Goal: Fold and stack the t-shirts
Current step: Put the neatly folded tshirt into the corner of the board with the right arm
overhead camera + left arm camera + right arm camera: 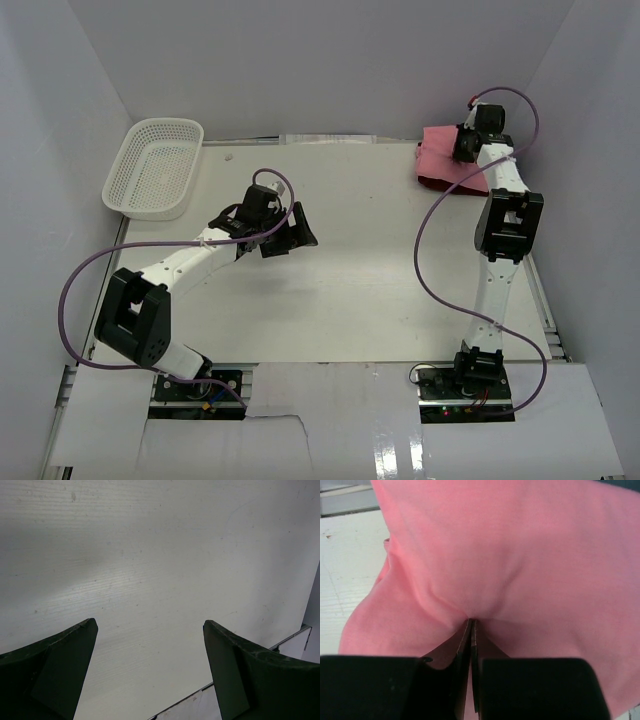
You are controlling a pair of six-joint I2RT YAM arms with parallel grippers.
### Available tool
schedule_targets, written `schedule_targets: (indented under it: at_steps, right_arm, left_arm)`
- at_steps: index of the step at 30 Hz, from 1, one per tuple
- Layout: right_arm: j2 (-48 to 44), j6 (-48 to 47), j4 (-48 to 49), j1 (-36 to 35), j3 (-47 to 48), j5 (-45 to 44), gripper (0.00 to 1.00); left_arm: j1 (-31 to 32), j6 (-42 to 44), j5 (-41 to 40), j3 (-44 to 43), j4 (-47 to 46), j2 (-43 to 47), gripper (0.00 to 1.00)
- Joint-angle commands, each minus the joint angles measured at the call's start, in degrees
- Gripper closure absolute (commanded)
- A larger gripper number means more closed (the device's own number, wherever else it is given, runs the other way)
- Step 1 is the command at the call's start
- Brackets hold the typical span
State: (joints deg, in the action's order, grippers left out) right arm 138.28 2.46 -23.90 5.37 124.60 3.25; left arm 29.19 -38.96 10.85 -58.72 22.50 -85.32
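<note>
Bases of both arms sit at the near edge of the white table (350,300). From the left base the arm reaches out to the middle of the tabletop, where the left gripper (290,238) hangs over bare surface with its jaws spread as wide as they go and nothing between them. In its wrist view, the two dark fingers (65,665) frame only the pale, faintly ribbed table (150,555).

The right arm stretches much farther, up to the far right corner. There the right gripper (464,150) is down on the pink t-shirt (440,160), jaws pressed fully together on a pinch of the cloth. In its wrist view, the pink t-shirt (520,555) puckers into creases that run to the point where the fingertips meet, and the right gripper (471,625) shows no gap at all.

The pink shirt lies on top of a dark red t-shirt (440,186) (only its near edge shows beneath the pink). Both are bunched against the table's far right edge, well apart from the left gripper.

At the far left corner a white perforated basket (130,195) sits tilted over the table's edge.
</note>
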Motion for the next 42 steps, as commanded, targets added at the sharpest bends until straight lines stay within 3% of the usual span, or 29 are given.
schedule_targets:
  at_steps: [1, 4, 11, 13, 14, 15, 16, 17, 23, 33, 42]
  right_arm:
    - [-3.70, -0.26, 0.18, -0.88, 5.99, 3.07, 0.92]
    - [-9.48, -0.26, 0.78, -1.32, 3.83, 5.70, 0.92]
    - [-27.52, 1.40, 7.20, -3.78, -18.05, 9.58, 0.89]
    - [-33.84, 1.76, 7.64, -5.27, -25.25, 8.37, 0.80]
    - [-36.04, 1.85, 7.55, -8.15, -27.89, 6.70, 0.70]
    - [-41.19, 2.11, 7.90, -9.40, -34.09, 4.77, 0.52]
    - [-43.94, 2.81, 8.25, -10.63, -37.46, 0.31, 0.47]
    - [-46.41, 3.86, 8.52, -12.99, -40.71, -1.73, 0.34]
    - [-66.45, 8.44, 10.55, -21.17, -59.19, -12.20, 0.12]
    - [-91.77, 11.34, 3.25, -26.72, -75.01, -13.44, 0.03]
    - [-103.82, 11.34, -6.24, -26.81, -76.69, -17.22, 0.02]
  left_arm:
    - [-0.19, 0.29, -0.57, 0.27, 0.26, 3.14, 0.02]
    - [-0.19, 0.29, -1.35, 0.10, 0.35, 3.49, 0.02]
    - [-0.19, 1.08, -3.73, -0.34, 1.75, 6.22, 0.02]
    - [-0.19, 1.34, -4.08, -0.43, 2.28, 7.09, 0.02]
    - [-0.19, 1.52, -4.69, -0.43, 2.46, 7.44, 0.02]
    - [-0.19, 1.69, -5.13, -0.26, 2.72, 7.97, 0.02]
    - [-0.19, 1.87, -5.49, -0.08, 3.07, 9.11, 0.02]
    - [-0.19, 2.04, -6.71, 0.09, 3.34, 9.90, 0.02]
    - [-0.36, 3.36, -12.87, 1.94, 6.67, 18.51, 0.02]
    - [-0.89, 6.00, -19.02, 3.52, 13.09, 30.56, 0.02]
    - [-0.89, 6.97, -19.91, 3.79, 15.11, 34.87, 0.02]
